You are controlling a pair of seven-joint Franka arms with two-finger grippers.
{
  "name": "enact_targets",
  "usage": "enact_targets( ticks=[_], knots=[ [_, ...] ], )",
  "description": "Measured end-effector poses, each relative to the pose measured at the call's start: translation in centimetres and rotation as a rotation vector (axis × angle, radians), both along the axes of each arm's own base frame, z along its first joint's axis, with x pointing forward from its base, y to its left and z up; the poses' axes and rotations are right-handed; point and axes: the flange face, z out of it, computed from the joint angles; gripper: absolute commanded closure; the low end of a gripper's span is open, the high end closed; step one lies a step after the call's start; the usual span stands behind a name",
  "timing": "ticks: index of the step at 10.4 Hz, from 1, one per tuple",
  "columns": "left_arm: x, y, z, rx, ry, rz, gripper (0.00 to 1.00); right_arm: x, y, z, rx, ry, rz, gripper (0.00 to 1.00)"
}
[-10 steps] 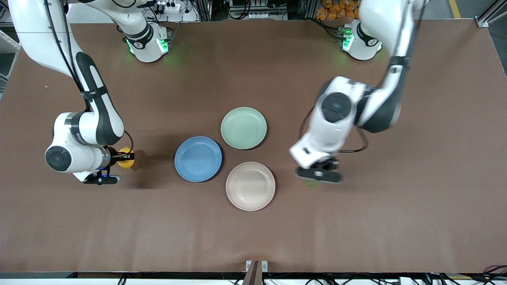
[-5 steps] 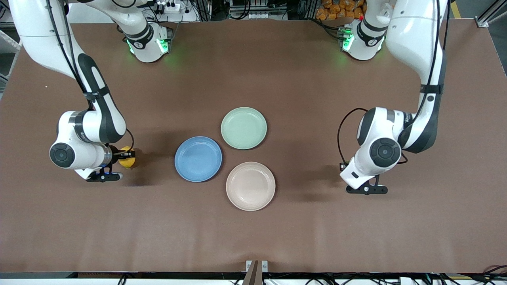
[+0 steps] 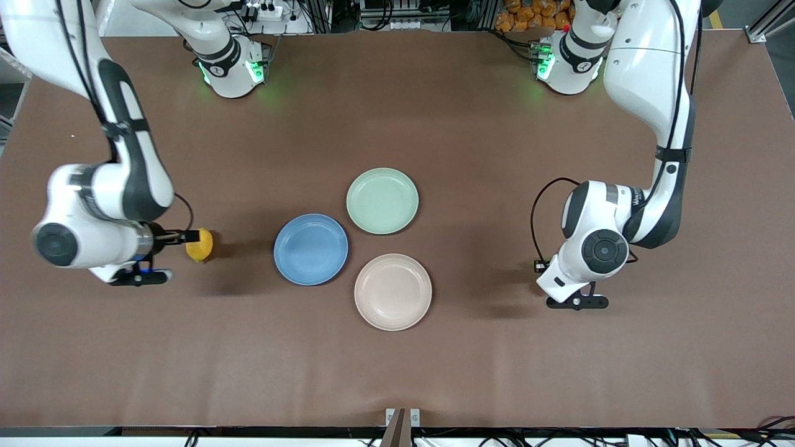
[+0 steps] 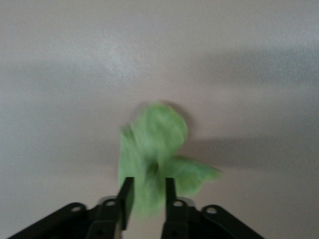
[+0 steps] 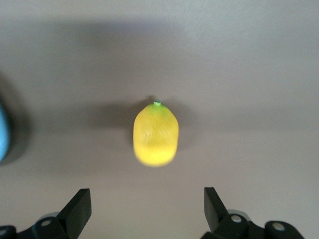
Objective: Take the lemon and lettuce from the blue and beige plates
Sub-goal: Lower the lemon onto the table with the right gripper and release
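Observation:
The lemon (image 3: 200, 244) lies on the brown table, between the blue plate (image 3: 310, 249) and the right arm's end. In the right wrist view the lemon (image 5: 155, 133) lies just ahead of my right gripper (image 5: 144, 199), which is open wide and apart from it. That gripper (image 3: 186, 238) shows beside the lemon in the front view. My left gripper (image 4: 147, 186) is opening around the crinkled green lettuce (image 4: 154, 144) and lets it go above bare table. In the front view the left gripper (image 3: 572, 297) is toward the left arm's end from the beige plate (image 3: 392, 292), and the hand hides the lettuce.
A pale mint-green plate (image 3: 382, 200) sits farther from the front camera than the blue and beige plates, touching neither. All three plates hold nothing. The table's front edge has a small bracket (image 3: 402, 417) at its middle.
My left gripper has swung from beside the beige plate toward the left arm's end, carrying the lettuce. My right gripper has let go of the lemon and drawn back from it.

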Motion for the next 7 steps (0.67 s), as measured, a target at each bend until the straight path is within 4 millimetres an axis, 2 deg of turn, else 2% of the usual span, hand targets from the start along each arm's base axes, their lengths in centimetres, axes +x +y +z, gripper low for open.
enact_targets(
  ticks=[1,2,4,6,7],
  knots=[
    [0.5,0.1,1.3,-0.008,-0.024,0.002,0.00,0.5,0.0,4.8,0.001,-0.001,-0.001,0.00],
    [1.0,0.2,3.7,-0.020,-0.063,0.006,0.00,0.6,0.1,9.1,0.002,-0.031,-0.002,0.00],
    [1.4,1.6,12.1,-0.055,-0.149,0.030,0.00,-0.9,-0.4,16.8,0.005,-0.134,-0.010,0.00],
    [-0.5,2.9,21.0,-0.083,-0.193,0.047,0.00,-3.8,-2.2,23.4,0.007,-0.219,-0.039,0.00],
    [-1.8,3.6,25.0,-0.096,-0.209,0.053,0.00,-5.3,-3.1,26.0,0.008,-0.255,-0.053,0.00]
  ],
)
